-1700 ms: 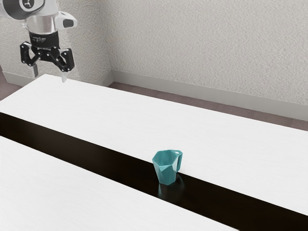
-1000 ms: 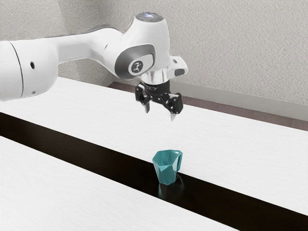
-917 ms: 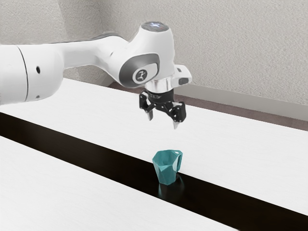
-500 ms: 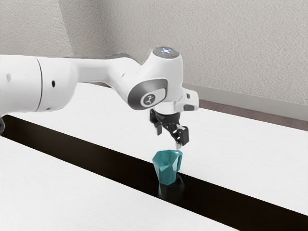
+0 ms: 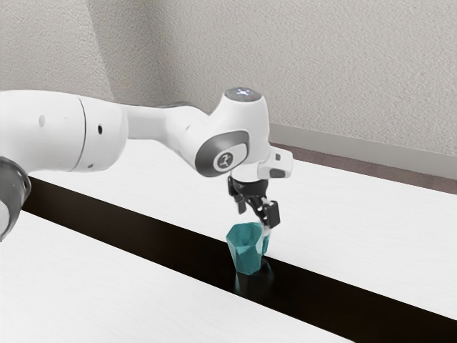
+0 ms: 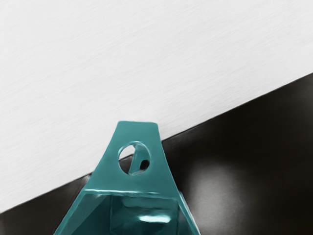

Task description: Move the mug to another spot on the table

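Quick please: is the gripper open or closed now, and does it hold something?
Gripper: open, down at the handle side of the mug, holding nothing.

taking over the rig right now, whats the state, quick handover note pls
Gripper: open, fingers apart, just above the teal mug at its handle side; nothing held.
Mug: upright on the black stripe of the white table; its handle sits right under the hand in the wrist view.
Done: hand is at the mug.
Left: close on it, lift, set it down at another spot on the table.
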